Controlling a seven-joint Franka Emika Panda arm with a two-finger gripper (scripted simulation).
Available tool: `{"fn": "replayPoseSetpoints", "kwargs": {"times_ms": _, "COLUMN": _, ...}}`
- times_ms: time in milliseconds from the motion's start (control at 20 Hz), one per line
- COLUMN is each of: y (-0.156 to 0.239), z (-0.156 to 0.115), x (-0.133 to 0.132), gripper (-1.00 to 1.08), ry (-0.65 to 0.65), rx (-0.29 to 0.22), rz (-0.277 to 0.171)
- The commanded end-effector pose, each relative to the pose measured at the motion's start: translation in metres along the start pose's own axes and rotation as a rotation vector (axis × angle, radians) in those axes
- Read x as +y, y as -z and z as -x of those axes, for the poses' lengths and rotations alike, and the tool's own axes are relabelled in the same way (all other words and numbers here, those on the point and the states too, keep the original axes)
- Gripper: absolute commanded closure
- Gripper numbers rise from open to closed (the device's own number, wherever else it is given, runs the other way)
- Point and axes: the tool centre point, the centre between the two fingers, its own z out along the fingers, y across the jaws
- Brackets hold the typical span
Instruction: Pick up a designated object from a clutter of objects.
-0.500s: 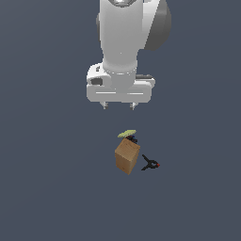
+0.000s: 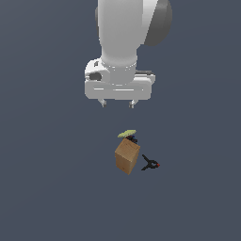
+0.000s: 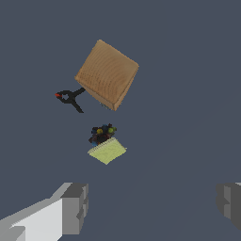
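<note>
Gripper barely moved, still spread above the brown box.

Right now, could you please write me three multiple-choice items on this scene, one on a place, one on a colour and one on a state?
1. Where is the black clamp relative to the brown box in the exterior view?
A. on top of it
B. at its right, on the floor
C. far off at its left

2. What colour are the clamp's tips?
A. red
B. blue
C. white

3. How does the gripper stand?
A. shut on the box
B. shut on the clamp
C. open, above the clutter

Answers:
1 B: the black clamp lies just right of the brown box.
2 A: red shows at its tip in both views.
3 C: the gripper hangs clear above the yellow-green flat-topped piece, fingers wide apart and holding nothing.
</note>
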Motion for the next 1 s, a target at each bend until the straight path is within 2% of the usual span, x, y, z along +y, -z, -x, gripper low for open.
{"fn": "replayPoseSetpoints", "kwargs": {"times_ms": 0, "y": 0.003, "z": 0.000, "x": 0.001, "gripper": -0.92, "ry": 0.002, "rx": 0.005, "rz": 0.002}}
{"fn": "replayPoseSetpoints", "kwargs": {"times_ms": 450, "y": -0.002, "z": -0.009, "x": -0.002, "gripper": -0.92, "ry": -0.038, "rx": 0.005, "rz": -0.002}}
{"fn": "replayPoseSetpoints", "kwargs": {"times_ms": 950, "y": -0.021, "z": -0.044, "x": -0.012, "gripper": -0.92, "ry": -0.196, "rx": 0.008, "rz": -0.017}}
